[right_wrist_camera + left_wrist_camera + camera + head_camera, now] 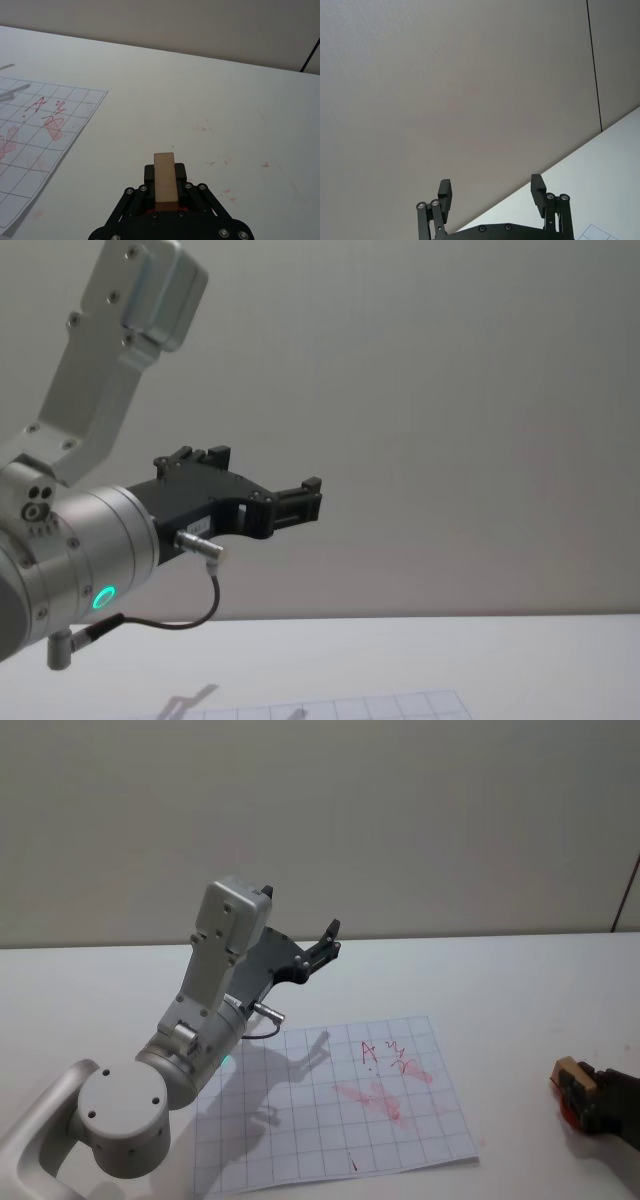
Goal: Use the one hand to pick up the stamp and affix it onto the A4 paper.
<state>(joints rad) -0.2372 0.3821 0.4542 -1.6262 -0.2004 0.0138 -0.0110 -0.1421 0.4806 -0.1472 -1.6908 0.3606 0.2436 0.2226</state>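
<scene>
nearest, low at the right edge of the head view: the right gripper (585,1095), black, jaws clamped on the one wooden stamp (572,1074), just above the bare white table (520,990) and well to the right of the paper. closer in the right wrist view: same gripper (165,181), the stamp (164,183) standing lengthwise between its fingers with a strip of red under it, faint red smudges dotted on the table (200,90) ahead (not made out from the head).

next out, one sheet of white paper (300,1120) with a thin grey grid, flat on the table, marked with red scribbles and pale red blotches; seen again in the right wrist view (30,145), off to one side of the held stamp, apart from it.

farther, the left gripper (322,948) raised above the paper's far edge on a silver arm, touching nothing. in the left wrist view (491,194), two fingers spread wide with only wall and table between them. in the chest view (300,498), green light on the silver wrist, a strip of the paper (380,706) at the bottom.
</scene>
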